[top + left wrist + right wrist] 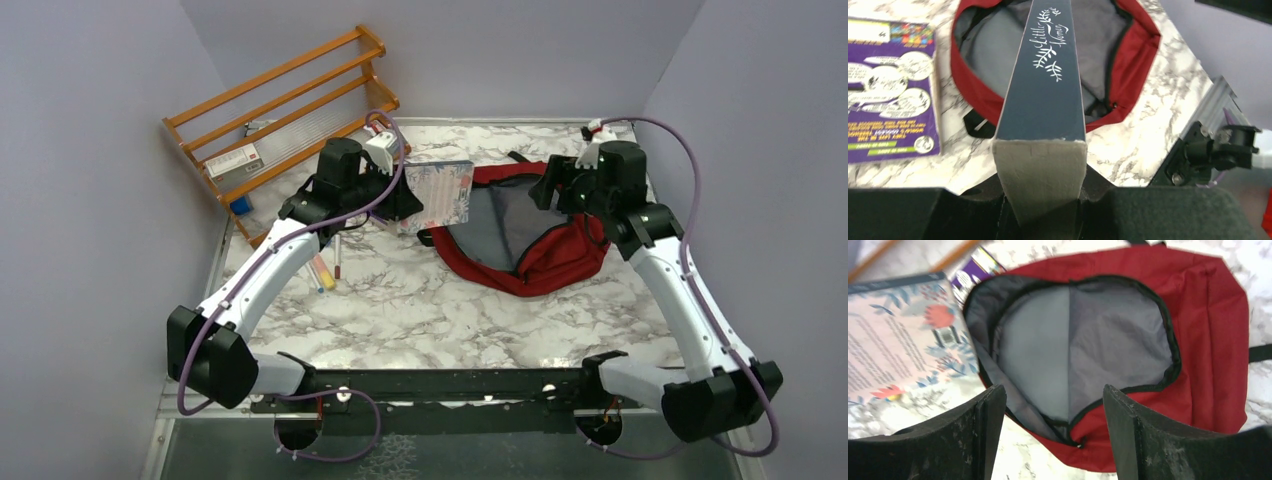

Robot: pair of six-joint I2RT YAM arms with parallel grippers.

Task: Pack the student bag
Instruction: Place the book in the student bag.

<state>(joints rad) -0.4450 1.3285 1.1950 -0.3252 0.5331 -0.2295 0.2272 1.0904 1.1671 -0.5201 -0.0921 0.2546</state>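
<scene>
Packing has barely begun, judging by how things lie. The student bag (560, 262) lies flat on the marble counter (420, 310) in the upper middle-right of the overhead frame, its zipper open, and the grey lining shows nothing inside. The left end effector (1043, 205) is clamped on the lower end of the Little Women book (1045, 85), held on edge just to the left of the bag's mouth, not yet in it. The right end effector (1054, 395) hovers over the opening with its jaws spread wide and nothing between them. Left to do: slide this book in, then probably the other loose items, then perhaps zip up.

The overhead view shows the wooden rack (285, 110) at upper left and some pens (325, 268) lying on the counter beneath the left arm. The left wrist view gives the book's spine title and a purple comic book (890, 90) flat on the counter at its left edge. The right wrist view looks straight into the bag and shows the book's flowered cover at left.
</scene>
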